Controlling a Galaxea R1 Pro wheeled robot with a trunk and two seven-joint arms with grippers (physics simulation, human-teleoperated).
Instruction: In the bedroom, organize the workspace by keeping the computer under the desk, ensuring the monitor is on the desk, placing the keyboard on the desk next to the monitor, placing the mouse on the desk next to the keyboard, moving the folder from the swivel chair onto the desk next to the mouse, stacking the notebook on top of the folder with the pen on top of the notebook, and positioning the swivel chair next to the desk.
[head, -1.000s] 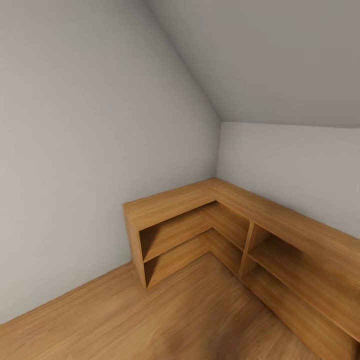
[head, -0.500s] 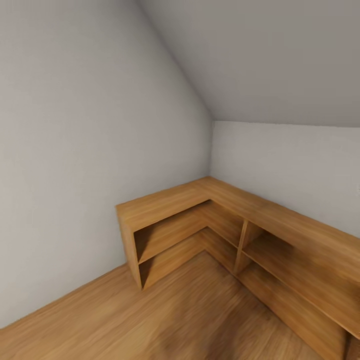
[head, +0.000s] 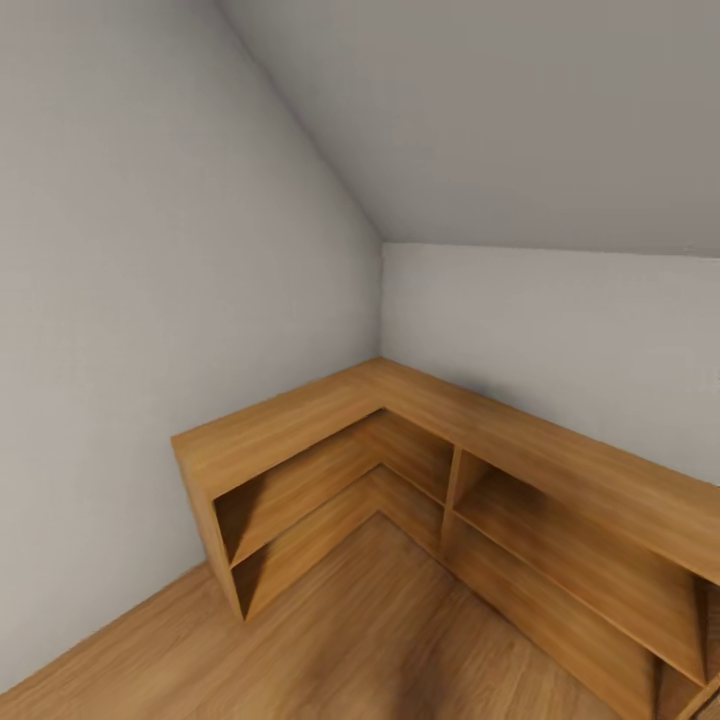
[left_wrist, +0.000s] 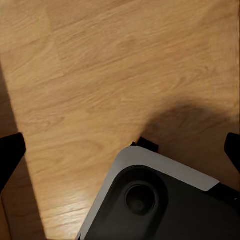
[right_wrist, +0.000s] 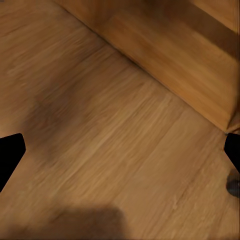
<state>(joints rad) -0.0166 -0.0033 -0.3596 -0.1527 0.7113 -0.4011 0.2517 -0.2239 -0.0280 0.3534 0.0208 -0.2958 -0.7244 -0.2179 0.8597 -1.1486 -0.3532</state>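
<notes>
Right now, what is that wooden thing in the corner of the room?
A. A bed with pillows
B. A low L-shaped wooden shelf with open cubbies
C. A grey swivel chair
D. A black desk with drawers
B: the low light-wood cabinet bends round the corner in an L against the white walls, and its open compartments face the wood plank floor, with nothing visible in the compartments in view.

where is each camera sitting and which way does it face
Head view: on the robot's head, facing a room corner with an L-shaped wooden shelf unit under a sloped ceiling.
Left wrist view: down at the plank floor; left claw tips, robot base show.
Right wrist view: down at floor; right claw tips show.
All share the floor.
</notes>
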